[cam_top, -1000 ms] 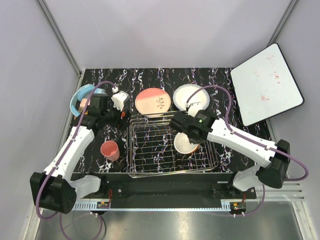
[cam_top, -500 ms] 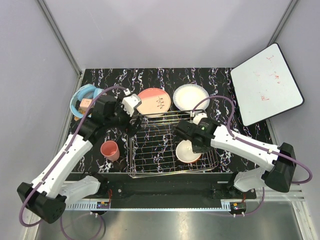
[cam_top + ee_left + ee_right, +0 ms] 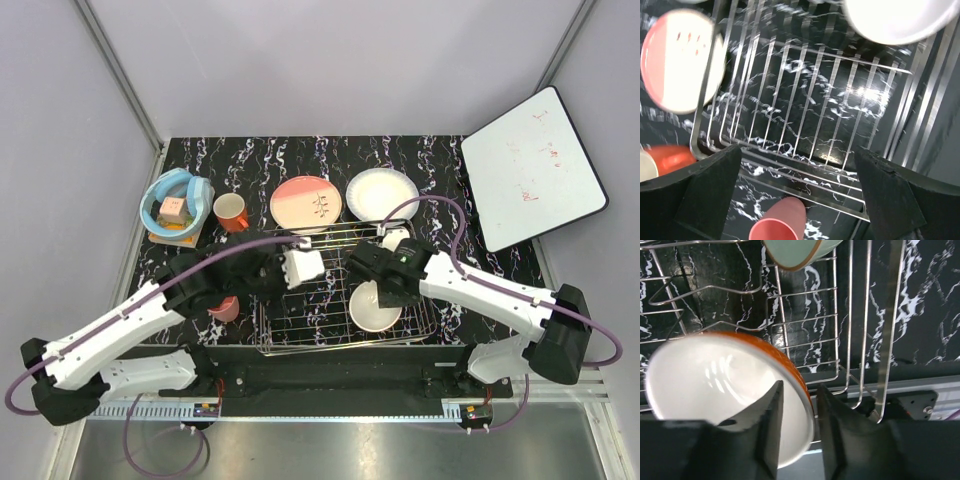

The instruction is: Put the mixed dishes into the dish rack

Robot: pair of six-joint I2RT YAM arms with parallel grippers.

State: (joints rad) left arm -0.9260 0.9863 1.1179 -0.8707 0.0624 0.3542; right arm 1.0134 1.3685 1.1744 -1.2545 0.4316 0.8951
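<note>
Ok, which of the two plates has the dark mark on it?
The salmon-pink plate, left of the plain white plate, just beyond the dish rack.

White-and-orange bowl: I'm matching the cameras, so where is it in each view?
Top external: white-and-orange bowl in the near-right corner of the dish rack.
Left wrist: top right, cut off by the edge.
Right wrist: lower left, rim between the fingers of the right gripper.
Shared landmark: the dish rack's chrome wires.

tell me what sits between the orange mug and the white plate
The salmon-pink plate lies between the orange-red mug and the white plate, as the top view shows.
</note>
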